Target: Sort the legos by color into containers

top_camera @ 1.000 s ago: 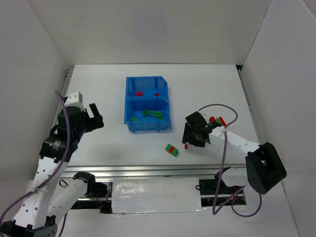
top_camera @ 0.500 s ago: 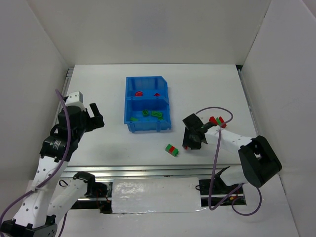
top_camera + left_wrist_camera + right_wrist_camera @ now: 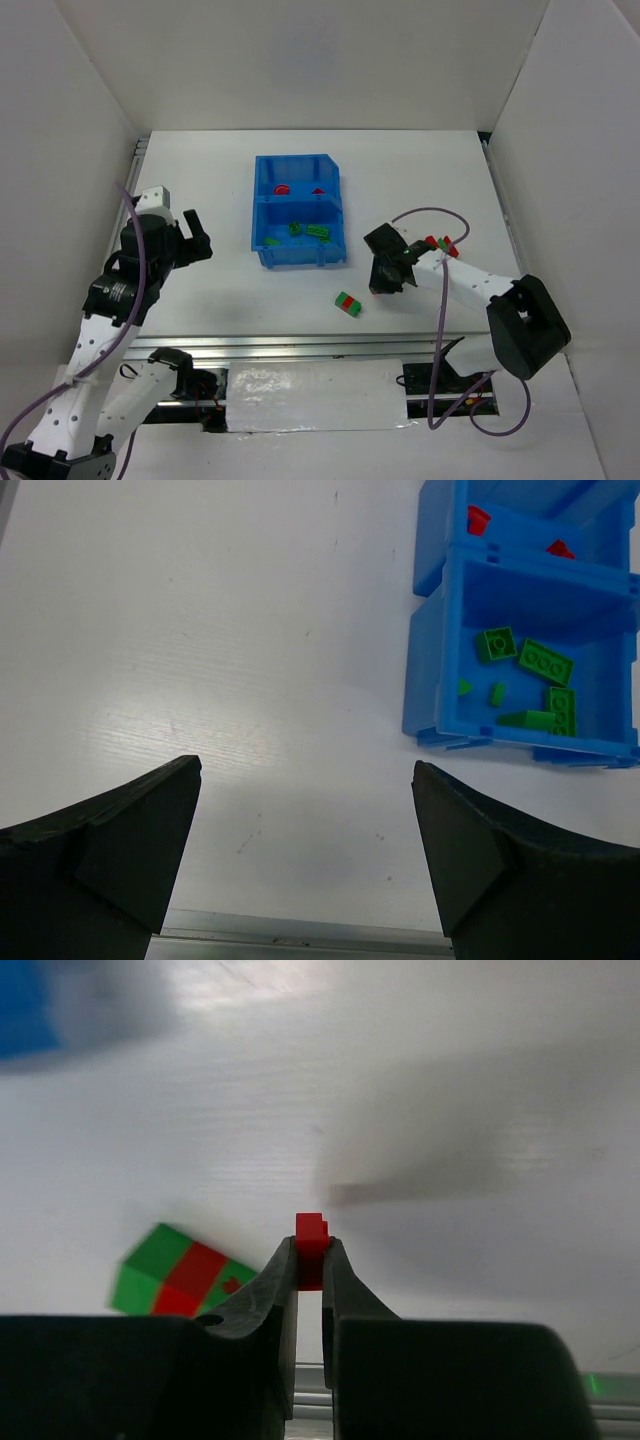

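My right gripper (image 3: 310, 1257) is shut on a small red lego (image 3: 311, 1238), which sticks up between the fingertips just above the white table. In the top view this gripper (image 3: 378, 286) points down, right of a green-red-green lego stack (image 3: 348, 303) that shows blurred in the right wrist view (image 3: 185, 1273). The blue bin (image 3: 262, 215) holds red legos (image 3: 283, 188) in its far container and green legos (image 3: 308, 229) in its near one. My left gripper (image 3: 190, 236) hangs open left of the bin, nothing between its fingers (image 3: 305, 810). Its view shows the bin (image 3: 430, 680) with green legos (image 3: 545, 663).
More red and green legos (image 3: 437, 243) lie on the table just behind the right forearm. A purple cable (image 3: 430, 213) loops over that arm. White walls enclose the table on three sides, and a metal rail (image 3: 300, 345) runs along the near edge.
My right gripper has closed from open onto the red lego and shifted a little left. The left arm has hardly moved and stays open.
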